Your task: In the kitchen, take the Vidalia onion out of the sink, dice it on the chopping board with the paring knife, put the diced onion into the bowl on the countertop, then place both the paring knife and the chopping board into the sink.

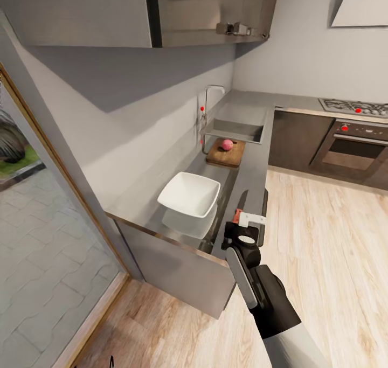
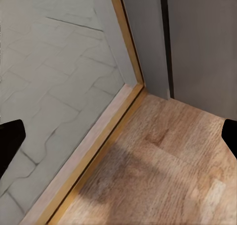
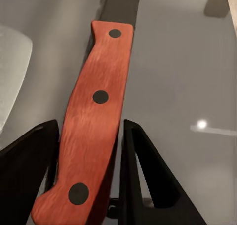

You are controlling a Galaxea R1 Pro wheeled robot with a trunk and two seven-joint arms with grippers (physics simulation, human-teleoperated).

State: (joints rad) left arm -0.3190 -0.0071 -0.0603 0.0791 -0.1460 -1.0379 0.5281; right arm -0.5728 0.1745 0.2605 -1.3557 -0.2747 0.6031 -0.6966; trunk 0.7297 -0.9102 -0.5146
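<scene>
Right gripper [image 3: 86,151] fingers clamp the paring knife [image 3: 94,121] just beside the bowl [image 1: 189,194] on the bench [image 1: 253,168]. Beyond the bowl, onion [image 1: 227,145] on chopping board [image 1: 226,153] by the sink [image 1: 237,128]. Left gripper's fingers [image 2: 10,141] spread, empty; no writing legible.

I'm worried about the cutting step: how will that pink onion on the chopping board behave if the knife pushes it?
The onion looks round and smooth, so it will probably roll or skid on the flat chopping board. It sits near the board's sink-side end, so a nudge might send it off. It seems small and likely light.
</scene>
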